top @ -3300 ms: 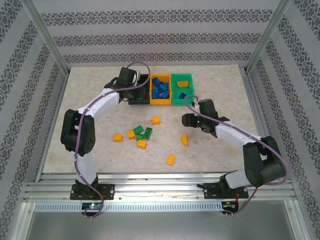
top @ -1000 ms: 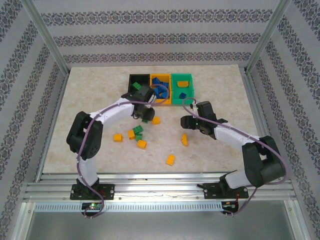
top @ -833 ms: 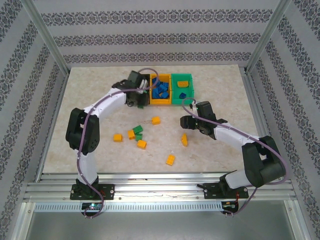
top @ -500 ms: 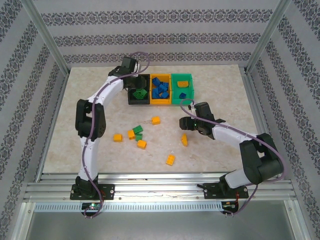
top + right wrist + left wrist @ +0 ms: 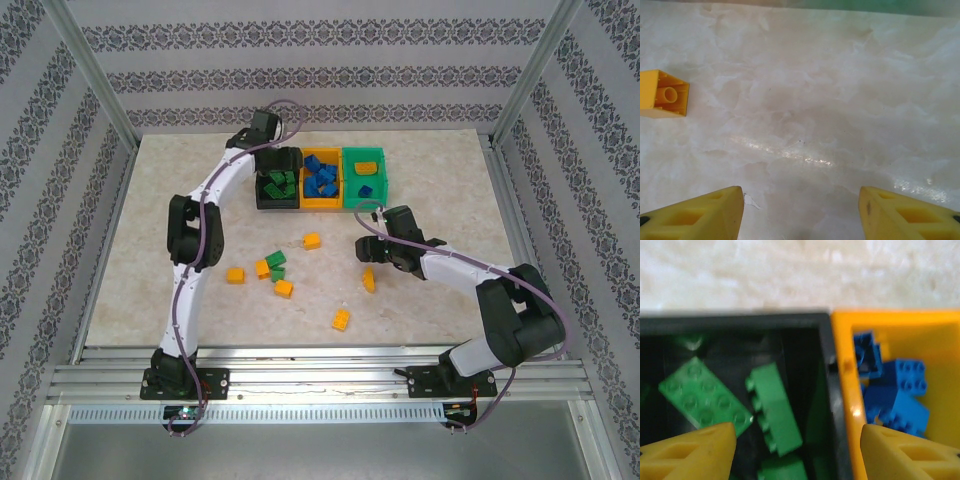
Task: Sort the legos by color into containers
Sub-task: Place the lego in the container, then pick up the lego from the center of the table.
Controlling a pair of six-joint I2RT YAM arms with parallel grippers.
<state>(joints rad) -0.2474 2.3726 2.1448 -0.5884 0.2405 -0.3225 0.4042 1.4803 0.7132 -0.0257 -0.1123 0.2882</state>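
- Since the older top pictures, the left arm had swung from the loose pile over to the bins, and more green lay in the black one.
- From the top, the left gripper (image 5: 268, 160) hung over the far end of the black bin (image 5: 260, 200). Next to that bin sat the yellow-orange bin (image 5: 322, 206), then the green bin (image 5: 365, 209). The right gripper (image 5: 367, 250) was low over the table (image 5: 450, 180), with a yellow brick (image 5: 369, 278) just on its near side.
- At the left wrist, the left gripper (image 5: 800, 450) was spread wide with nothing in it. I think it was open to drop a brick here.
- Ahead of its fingers lay two green bricks. The flat green brick (image 5: 705, 400) had its bumps up, and its long side slanted from far left to near right. The tipped green brick (image 5: 775, 410) sat on its edge, pointing almost straight away.
- Ahead of the right finger, the blue bricks (image 5: 895, 395) lay in the yellow-orange bin (image 5: 890, 317).
- At the right wrist, the right gripper (image 5: 800, 215) was spread and empty too, with bare table (image 5: 805, 125) between the fingers.
- The yellow brick (image 5: 664, 93) lay ahead and off past the left finger. It was tipped over, so its hollow bottom showed. The picture edge cut it, so I could not tell its long side.
- The open fingers looked ready to go for it.
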